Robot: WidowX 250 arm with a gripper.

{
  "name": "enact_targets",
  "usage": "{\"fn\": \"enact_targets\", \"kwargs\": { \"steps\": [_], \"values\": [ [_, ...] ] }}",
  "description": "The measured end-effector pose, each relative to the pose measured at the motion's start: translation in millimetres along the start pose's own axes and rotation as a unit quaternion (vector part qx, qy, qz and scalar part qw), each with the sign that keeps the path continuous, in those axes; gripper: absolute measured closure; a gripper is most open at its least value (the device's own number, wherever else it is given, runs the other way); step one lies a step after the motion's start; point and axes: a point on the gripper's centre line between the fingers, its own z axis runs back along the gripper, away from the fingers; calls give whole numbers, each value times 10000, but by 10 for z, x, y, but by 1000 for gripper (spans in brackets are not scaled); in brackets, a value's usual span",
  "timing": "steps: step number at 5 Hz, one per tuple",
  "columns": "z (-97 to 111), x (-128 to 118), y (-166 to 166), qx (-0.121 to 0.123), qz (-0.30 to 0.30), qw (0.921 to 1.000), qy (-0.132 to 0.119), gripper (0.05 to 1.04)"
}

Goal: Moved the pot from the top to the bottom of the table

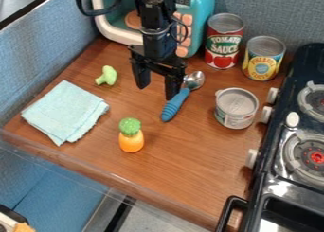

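Gripper (156, 88): fingers held apart
Blue-handled spoon (176, 104): laid just beside gripper
Silver can (237, 109): set between gripper and stove (282, 175)

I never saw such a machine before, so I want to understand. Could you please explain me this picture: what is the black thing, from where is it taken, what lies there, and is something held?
The black thing is a robot arm. It ends in a gripper, a kind of hand with two fingers, which stand apart here, and I see nothing held between them. The picture comes from a fixed camera looking down at a slant.

On the brown wooden table lie a folded light-blue cloth, a small green toy, a toy pineapple and a blue-handled spoon. Three cans stand towards the right, with a stove beyond. At the back is a turquoise toy microwave.
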Motion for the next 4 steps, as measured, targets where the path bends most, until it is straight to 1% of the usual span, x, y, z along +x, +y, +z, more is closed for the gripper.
{"fn": "enact_targets", "kwargs": {
  "steps": [1,3,4],
  "values": [
    [-141,-41,-10,-51,39,9998,201,84],
    [-9,578,-589,44,-239,9996,-166,84],
    [57,823,-686,121,-181,9992,-349,83]
  ]
}}
